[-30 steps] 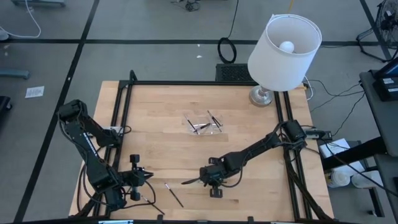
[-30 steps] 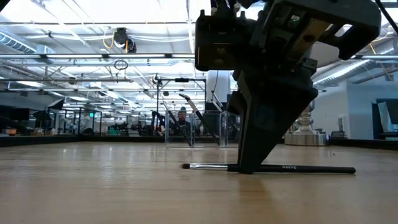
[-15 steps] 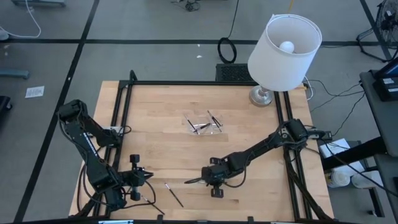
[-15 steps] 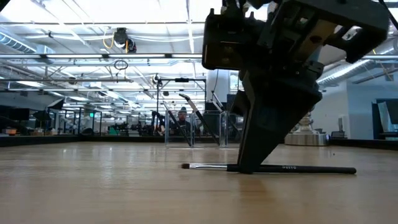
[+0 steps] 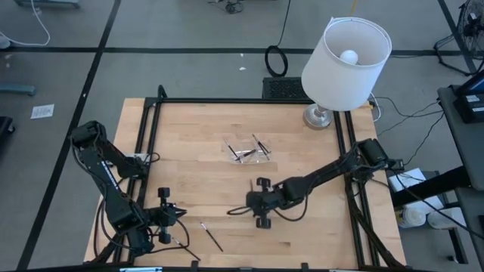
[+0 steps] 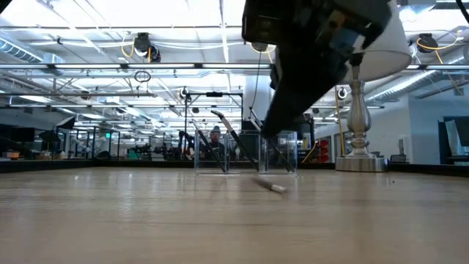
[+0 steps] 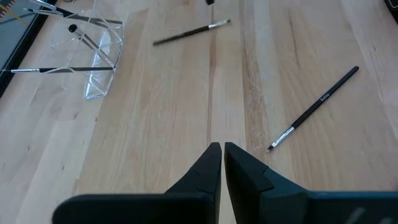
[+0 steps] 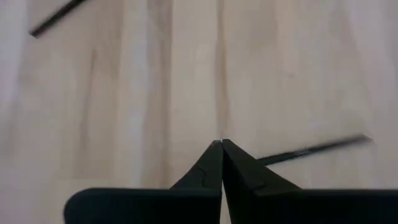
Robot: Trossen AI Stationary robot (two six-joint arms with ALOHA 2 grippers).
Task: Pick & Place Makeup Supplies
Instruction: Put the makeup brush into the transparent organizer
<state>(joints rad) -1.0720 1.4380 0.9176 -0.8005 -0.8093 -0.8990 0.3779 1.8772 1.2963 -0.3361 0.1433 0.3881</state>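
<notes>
My right gripper (image 5: 242, 210) (image 8: 221, 142) is shut and hangs above the table's middle. In the low view its fingertips (image 6: 265, 133) stand well above a thin dark makeup stick (image 6: 272, 186) (image 8: 311, 150) (image 7: 189, 33). That stick lies flat on the wood, pale end toward the near edge, and in the right wrist view one end runs behind my right finger. Another stick (image 5: 214, 239) (image 7: 314, 109) lies near the near edge. My left gripper (image 5: 179, 214) (image 7: 222, 144) is shut and waits at the near left.
A small clear tray (image 5: 248, 149) (image 7: 93, 59) (image 6: 245, 150) with a few dark sticks in it stands at the table's middle, toward the far edge. A white-shaded lamp (image 5: 344, 53) stands on its base (image 5: 318, 117) at the far right corner. Bare wood lies between tray and grippers.
My right gripper has risen off the table and moved toward the far edge and the tray, its fingers staying shut. The stick it pressed on lay crosswise to the low view. It has turned about on the table, and its pale end now points at the near edge.
</notes>
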